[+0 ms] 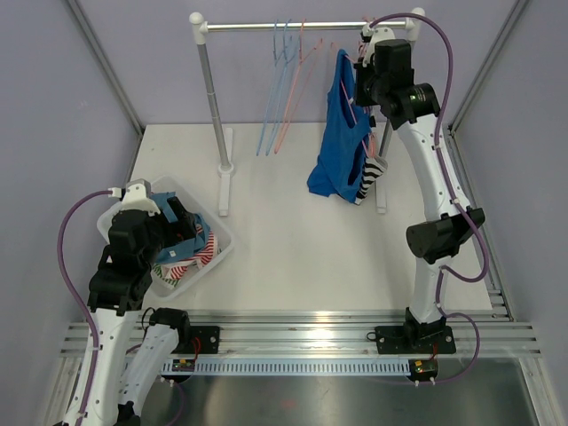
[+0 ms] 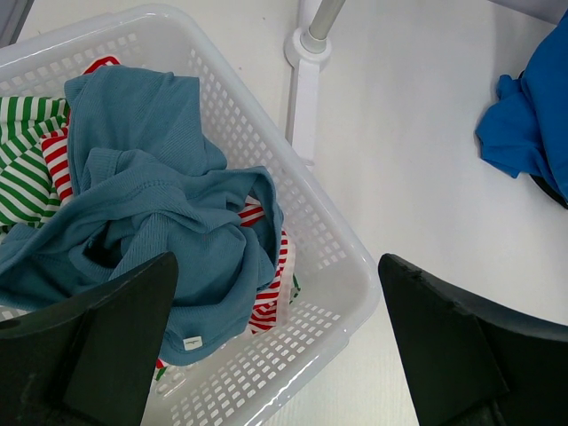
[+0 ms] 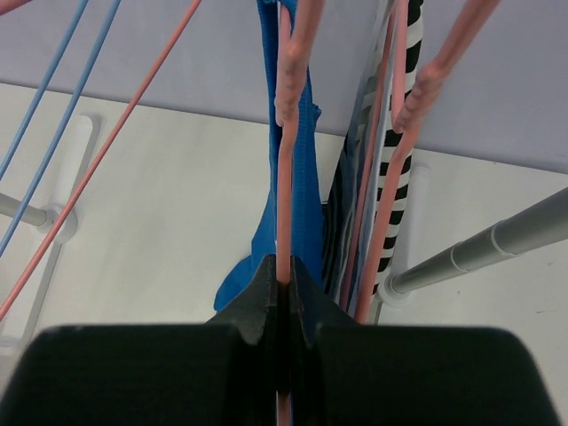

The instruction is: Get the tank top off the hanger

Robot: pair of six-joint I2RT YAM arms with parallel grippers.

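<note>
Right end effector (image 3: 282,288) is pressed together on one arm of a pink wire hanger (image 3: 286,160), up at the metal rail (image 1: 284,27).

Blue tank top (image 1: 339,151) hangs from that end of the rail. It appears to be on the pinched hanger, with blue fabric lying against the wire just beyond the fingertips.

Key relation: the garment falls away below the right end effector and slightly to its left. Its long axis is vertical, straps up at the hanger and hem down toward the bench (image 1: 284,231).

A black-and-white striped garment (image 1: 374,173) hangs just beside it.

Left end effector (image 2: 277,266) is spread wide and holds nothing. It sits over the white plastic basket (image 2: 355,266) of clothes, well apart from the rail, so the right arm is far nearer.

Judgement: the strap must slide off the hanger arm, and the neighbouring hangers crowd that path.
</note>
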